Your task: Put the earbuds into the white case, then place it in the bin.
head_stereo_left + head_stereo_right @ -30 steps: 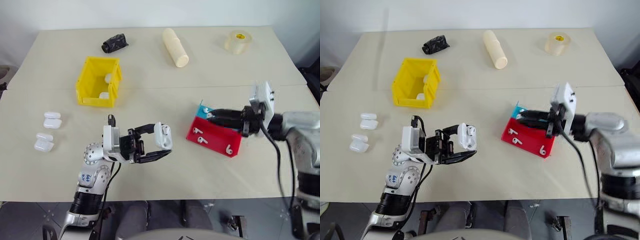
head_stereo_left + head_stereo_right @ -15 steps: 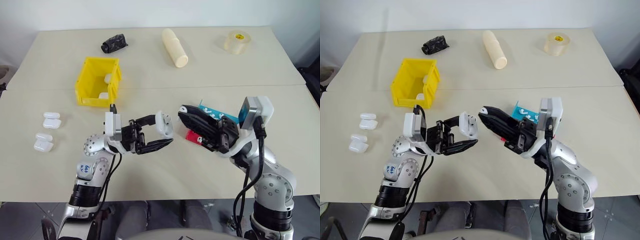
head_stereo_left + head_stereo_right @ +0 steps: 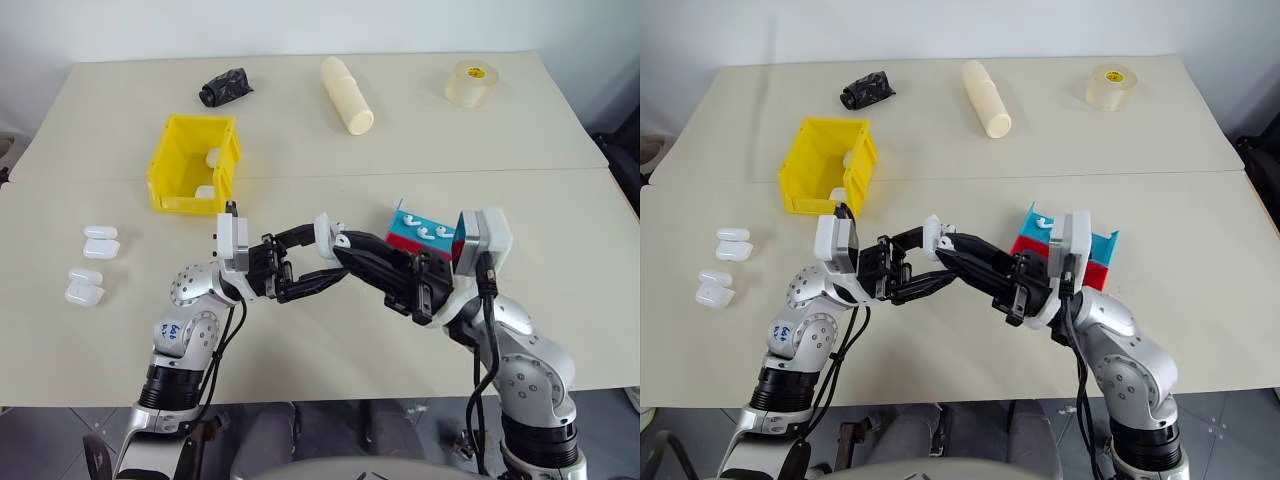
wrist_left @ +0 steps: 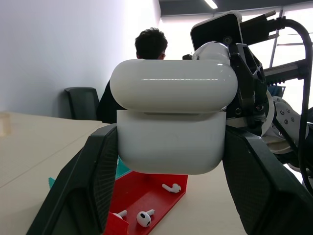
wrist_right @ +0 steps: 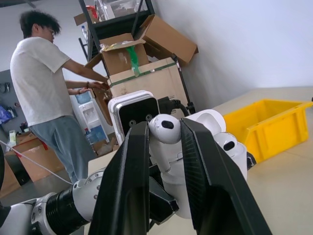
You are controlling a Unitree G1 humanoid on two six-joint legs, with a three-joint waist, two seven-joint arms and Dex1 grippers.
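Just in front of the bright yellow rectangular plastic bin (image 3: 195, 165), the left gripper (image 3: 322, 262) is clamped on the glossy white pebble-shaped case (image 4: 172, 122), lid raised. Beside it, on the side away from the bin, the right gripper (image 5: 165, 128) pinches a tiny white earbud (image 5: 164, 128) right at the case. More earbuds (image 4: 144, 216) lie in the red-and-blue tray (image 3: 432, 228) beyond.

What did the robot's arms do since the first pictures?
The right gripper swung from the red-and-blue tray across to the white case, carrying an earbud in its fingers. The left gripper kept holding the case. The bin and spare cases stayed put.
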